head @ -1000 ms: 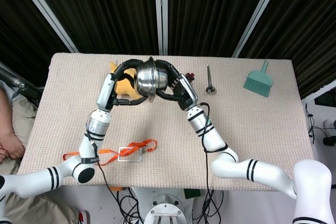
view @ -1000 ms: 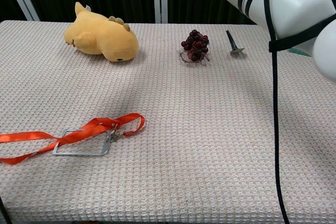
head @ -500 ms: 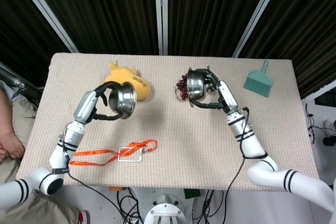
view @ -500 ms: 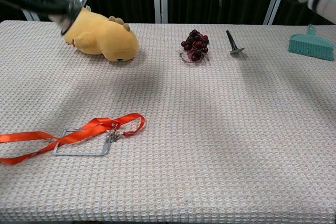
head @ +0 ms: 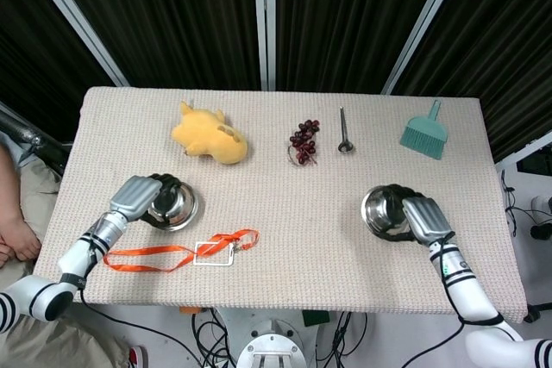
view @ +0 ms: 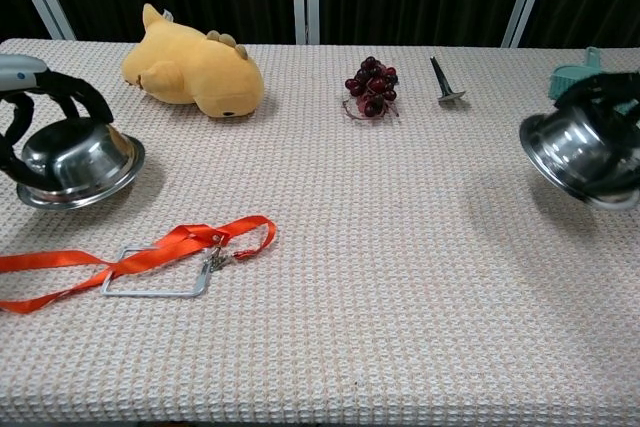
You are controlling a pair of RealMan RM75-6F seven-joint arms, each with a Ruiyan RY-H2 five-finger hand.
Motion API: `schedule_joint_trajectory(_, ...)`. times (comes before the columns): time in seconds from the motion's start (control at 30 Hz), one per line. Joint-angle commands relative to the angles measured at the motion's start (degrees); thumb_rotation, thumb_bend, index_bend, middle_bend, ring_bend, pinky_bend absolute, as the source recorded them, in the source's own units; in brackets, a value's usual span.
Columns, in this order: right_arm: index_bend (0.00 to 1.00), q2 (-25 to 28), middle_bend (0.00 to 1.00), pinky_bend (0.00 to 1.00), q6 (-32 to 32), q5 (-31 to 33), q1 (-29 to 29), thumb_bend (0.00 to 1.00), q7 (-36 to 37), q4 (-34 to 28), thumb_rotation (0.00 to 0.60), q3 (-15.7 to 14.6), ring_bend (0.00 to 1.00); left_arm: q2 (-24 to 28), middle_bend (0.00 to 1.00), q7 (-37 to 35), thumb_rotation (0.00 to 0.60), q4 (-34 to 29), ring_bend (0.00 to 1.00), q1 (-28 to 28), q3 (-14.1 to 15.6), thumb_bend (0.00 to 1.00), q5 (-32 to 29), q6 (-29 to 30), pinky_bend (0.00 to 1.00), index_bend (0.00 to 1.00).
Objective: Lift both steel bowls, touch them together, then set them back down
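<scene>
Lowering both shiny round steel bowls [head: 171, 205] [head: 385, 211] apart after touching, I grip one in each hand [head: 138, 197] [head: 424, 218], near the worktop [head: 285, 239]

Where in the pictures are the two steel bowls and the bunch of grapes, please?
left steel bowl [view: 75, 159], chest view, on its shiny outer wall.
right steel bowl [head: 382, 209], head view, on its shiny outer wall.
bunch of grapes [view: 371, 86], chest view, on the middle of the dark cluster.

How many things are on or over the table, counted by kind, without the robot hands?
Steel bowls: 2
Plush toy: 1
Grape bunch: 1
Metal tool: 1
Teal brush: 1
Orange lanyard: 1
Total: 7
</scene>
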Motion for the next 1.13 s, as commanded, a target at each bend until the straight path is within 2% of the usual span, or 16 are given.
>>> schedule_joint_trajectory(0.03,0.39,0.93,0.29,0.16,-2.46,1.67,-0.47,0.41,-1.39,-1.25,0.6,-1.35,0.22,0.42,0.26,3.06,0.6,-0.16,0.33,-0.71,0.15,0.14,-2.8,-0.82,0.51,0.08)
schedule_joint_trajectory(0.07,0.21,1.27,0.15,0.08,-3.13,2.07,-0.25,0.34,-2.18,-1.2,0.6,-1.52,0.1,0.09,0.15,3.94,0.6,0.13,0.25,-0.34,0.13,0.14,-2.39,0.51,0.47,0.01)
schedule_joint_trajectory(0.1,0.06,1.23,0.03,0.02,-2.74,2.28,-0.31,0.26,-2.86,-1.15,0.6,-1.38,0.01,-0.03,0.07,4.39,0.6,0.21,0.18,-0.08,0.17,0.14,-2.02,1.29,0.43,0.0)
schedule_joint_trajectory(0.13,0.01,1.02,0.01,0.0,-1.91,2.25,-0.55,0.23,-3.22,-1.15,0.6,-1.12,0.0,0.01,0.02,4.74,0.6,0.23,0.14,0.14,0.19,0.14,-1.77,1.9,0.41,0.0)
schedule_joint_trajectory(0.3,0.0,0.87,0.0,0.0,2.4,0.66,-2.64,0.09,-3.17,-2.08,0.6,-0.52,0.0,0.78,0.0,5.22,0.6,-0.52,0.04,1.53,0.27,0.14,-0.11,4.94,0.32,0.0)
schedule_joint_trajectory(0.5,0.0,2.65,0.0,0.0,5.4,-1.62,-5.03,0.07,-1.33,-4.06,0.6,-0.59,0.0,2.77,0.0,6.08,0.6,-3.99,0.01,3.58,0.47,0.14,-0.96,7.37,0.28,0.0)
schedule_joint_trajectory(0.57,0.0,3.03,0.0,0.0,7.73,-2.97,-6.4,0.07,-0.19,-4.47,0.6,-0.52,0.0,3.11,0.0,6.19,0.6,-5.17,0.0,5.67,-0.02,0.12,-1.12,11.6,0.26,0.0)
schedule_joint_trajectory(0.63,0.0,2.53,0.0,0.0,12.33,-4.85,-8.95,0.07,0.66,-4.25,0.6,-0.64,0.0,2.34,0.0,6.37,0.6,-6.52,0.0,9.83,-0.91,0.08,-0.98,20.35,0.23,0.0)
schedule_joint_trajectory(0.7,0.0,-0.46,0.0,0.0,19.52,-7.63,-12.31,0.09,0.39,-1.7,0.6,-0.64,0.0,0.59,0.0,7.26,0.6,-7.01,0.0,14.55,-1.06,0.07,-0.22,29.56,0.21,0.0)
schedule_joint_trajectory(0.8,0.0,-6.52,0.0,0.0,27.91,-10.21,-16.69,0.1,-1.9,4.26,0.6,-1.19,0.0,-3.35,0.0,9.47,0.6,-6.54,0.0,20.51,-0.03,0.06,0.58,39.38,0.2,0.0)
schedule_joint_trajectory(0.93,0.0,-10.54,0.0,0.0,29.67,-11.05,-19.5,0.11,-0.11,8.92,0.6,-2.29,0.0,-7.4,0.0,13.61,0.6,-6.0,0.0,25.5,2.46,0.06,1.1,44.88,0.2,0.0)
schedule_joint_trajectory(1.13,0.0,-11.99,0.0,0.0,27.97,-12.13,-19.66,0.12,0.03,11.34,0.6,-1.8,0.0,-9.04,0.0,14.03,0.6,-6.28,0.0,28.03,4.64,0.06,2.87,44.39,0.18,0.0)
